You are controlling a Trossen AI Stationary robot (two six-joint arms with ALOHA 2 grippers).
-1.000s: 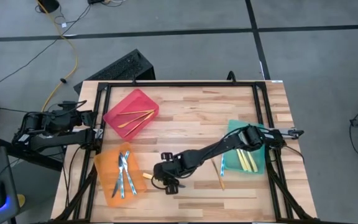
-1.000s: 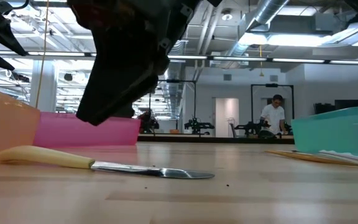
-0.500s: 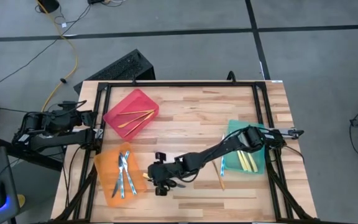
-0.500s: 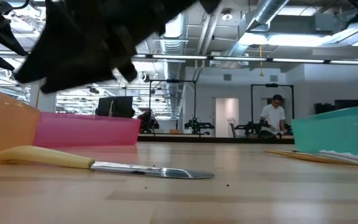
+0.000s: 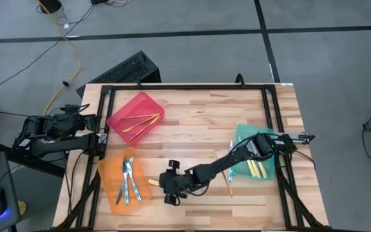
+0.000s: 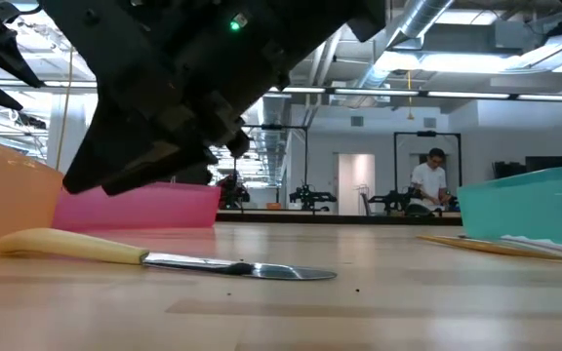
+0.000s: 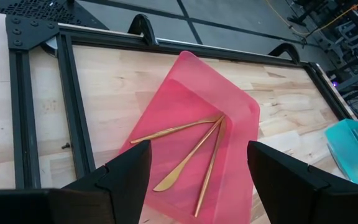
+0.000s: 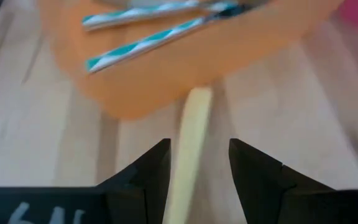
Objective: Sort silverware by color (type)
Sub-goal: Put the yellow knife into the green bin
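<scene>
A yellow-handled knife (image 6: 154, 257) lies flat on the table near its near edge, handle (image 8: 191, 140) toward the orange bin (image 5: 122, 180). My right gripper (image 8: 194, 152) hangs open just above it, one finger on either side of the handle, not touching; the low view shows it (image 6: 164, 146) clear of the knife. Silvery-blue pieces (image 8: 148, 25) lie in the orange bin, gold pieces (image 7: 194, 140) in the red bin (image 5: 136, 116), yellow-handled ones (image 5: 256, 166) in the teal bin (image 5: 255, 154). My left gripper (image 7: 201, 168) waits open at the table's left edge (image 5: 89, 125).
A gold piece (image 5: 229, 177) lies on the table beside the teal bin's left wall. The orange bin's wall (image 6: 8, 200) stands right behind the knife's handle end. A black frame (image 5: 185, 87) runs around the table. Bare wood lies in the table's middle (image 5: 198, 132).
My right gripper has swung toward the orange bin and then back a little, ending nearer the table's near edge over the knife. The knife has not moved.
</scene>
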